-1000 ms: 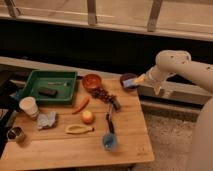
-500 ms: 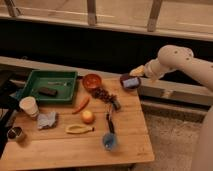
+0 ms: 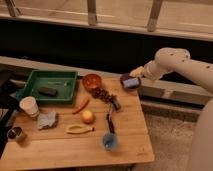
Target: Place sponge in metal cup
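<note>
A dark rectangular sponge (image 3: 47,91) lies in the green tray (image 3: 35,80) at the table's far left. A small metal cup (image 3: 15,133) stands at the near left edge of the wooden table (image 3: 55,150). My gripper (image 3: 144,77) hangs at the end of the white arm (image 3: 170,60) over the table's far right corner. It is far from both the sponge and the metal cup. Something dark and bluish shows at the gripper, and I cannot make out what it is.
On the table are an orange bowl (image 3: 92,80), dark grapes (image 3: 102,94), a carrot (image 3: 81,104), an orange fruit (image 3: 87,116), a banana (image 3: 79,129), a blue cup (image 3: 109,141), a white paper cup (image 3: 29,106) and a grey-blue cloth (image 3: 47,120).
The arm's forearm has shifted a little. The gripper stays at about the same spot over the table's far right corner. Nothing on the table has moved.
</note>
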`<state>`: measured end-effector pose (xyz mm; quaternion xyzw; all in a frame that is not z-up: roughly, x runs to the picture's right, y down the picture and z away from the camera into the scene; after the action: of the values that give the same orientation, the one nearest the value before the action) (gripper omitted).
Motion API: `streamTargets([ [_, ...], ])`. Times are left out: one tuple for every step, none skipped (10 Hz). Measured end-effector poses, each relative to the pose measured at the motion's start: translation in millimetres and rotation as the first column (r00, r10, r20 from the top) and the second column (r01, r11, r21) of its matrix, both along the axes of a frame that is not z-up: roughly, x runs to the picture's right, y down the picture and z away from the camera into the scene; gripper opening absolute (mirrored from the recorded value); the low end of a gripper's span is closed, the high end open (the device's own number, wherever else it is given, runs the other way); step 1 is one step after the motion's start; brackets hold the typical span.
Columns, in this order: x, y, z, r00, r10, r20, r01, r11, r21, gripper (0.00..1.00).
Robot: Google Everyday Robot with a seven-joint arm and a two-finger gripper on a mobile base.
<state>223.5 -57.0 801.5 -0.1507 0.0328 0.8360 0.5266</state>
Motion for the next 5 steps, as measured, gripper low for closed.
streamTargets([
  [-1,-1,10.4,1.0,0.003,0.009,-0.003,1.0,0.007,0.8],
  [-4,-4,21.4,1.0,0.001,0.019,-0.001,1.0,0.009,0.8],
  [-11,-9,34.9,0.999,-0.006,0.032,0.005,0.9999,0.012,0.8],
  [-13,-17,48.1,0.999,-0.011,0.042,0.01,0.9998,0.015,0.8],
  [-14,-22,56.8,0.999,-0.014,0.049,0.013,0.9997,0.019,0.8],
])
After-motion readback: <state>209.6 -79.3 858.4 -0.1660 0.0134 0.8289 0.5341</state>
